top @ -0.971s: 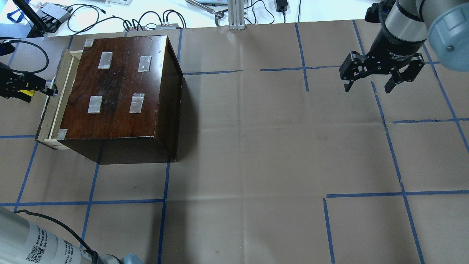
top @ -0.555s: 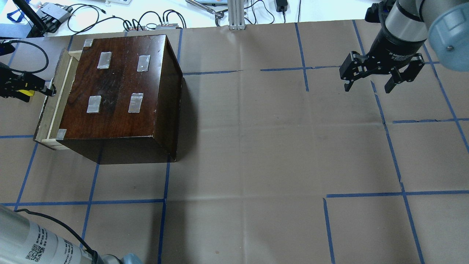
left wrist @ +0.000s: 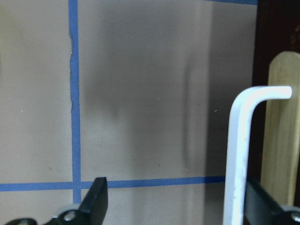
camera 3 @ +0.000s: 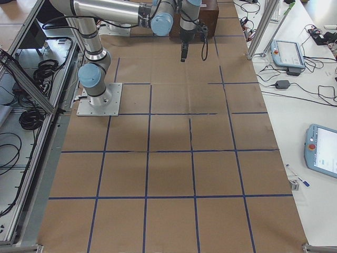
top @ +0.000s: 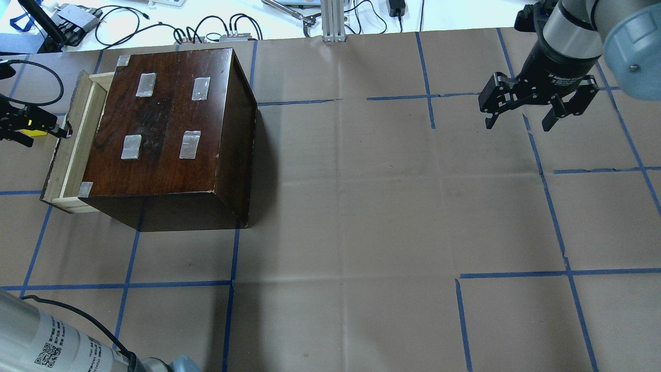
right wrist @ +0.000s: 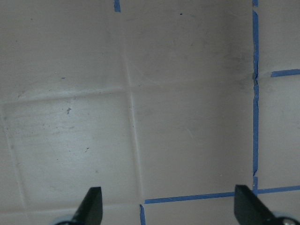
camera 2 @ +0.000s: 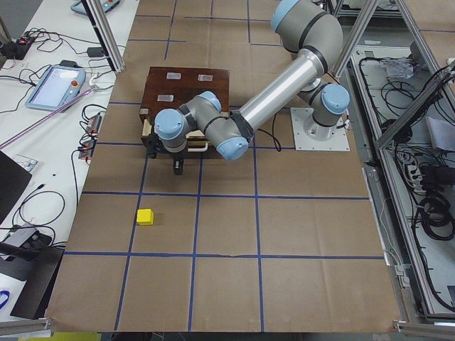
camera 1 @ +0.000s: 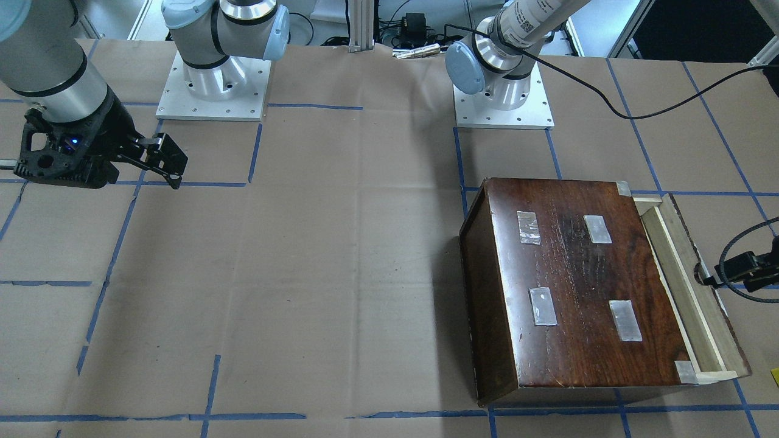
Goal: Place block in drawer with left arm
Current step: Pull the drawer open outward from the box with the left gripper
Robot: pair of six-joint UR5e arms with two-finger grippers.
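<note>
The yellow block (camera 2: 145, 217) lies on the brown paper, apart from the cabinet and from my left gripper; the other views do not show it. The dark cabinet (top: 165, 119) stands at the table's left. Its drawer (top: 77, 139) is out by a narrow strip, also seen in the front view (camera 1: 681, 286). My left gripper (top: 59, 130) is at the drawer's front panel, jaws open. In its wrist view (left wrist: 180, 206) the white drawer handle (left wrist: 239, 154) stands just inside one finger. My right gripper (top: 519, 124) hangs open and empty at the far right.
Cables and small devices (top: 217, 31) lie along the table's far edge beside an aluminium post (top: 333, 20). Both arm bases (camera 1: 213, 91) stand on the robot's side. Blue tape lines grid the brown paper (top: 361, 206). A teach pendant (camera 2: 53, 85) lies on the side bench.
My left gripper has moved left, away from the cabinet, and the drawer front has slid out with it. The right arm has not moved.
</note>
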